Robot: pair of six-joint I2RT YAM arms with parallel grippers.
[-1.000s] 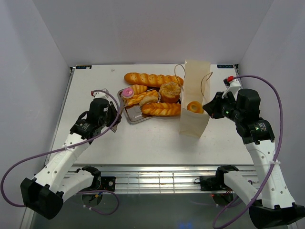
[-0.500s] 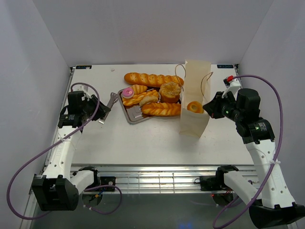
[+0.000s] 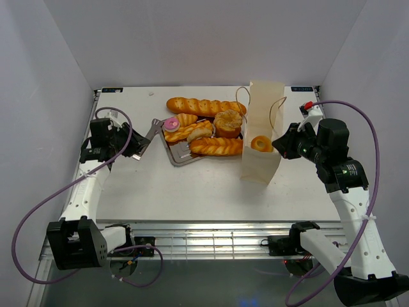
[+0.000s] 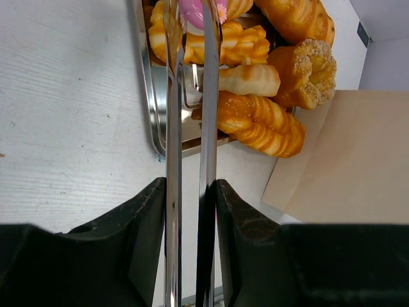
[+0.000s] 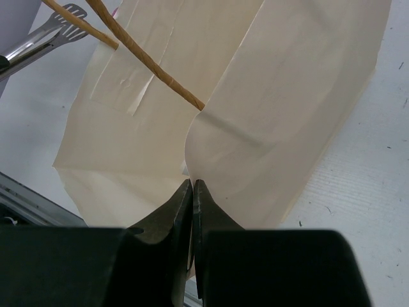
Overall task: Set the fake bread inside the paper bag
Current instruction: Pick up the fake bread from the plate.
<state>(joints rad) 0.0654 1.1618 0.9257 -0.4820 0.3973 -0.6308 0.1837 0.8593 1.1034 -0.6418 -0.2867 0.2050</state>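
Top external: glossy golden bread [image 3: 204, 106] piled on shiny steel tray [image 3: 181, 158], upper centre of frame; matte cream paper bag [image 3: 261, 163] just right of it. Left claw [image 4: 190, 192] clamped on smooth metal tongs [image 4: 188, 96]; right claw [image 5: 192, 192] pinching bag's thin edge.
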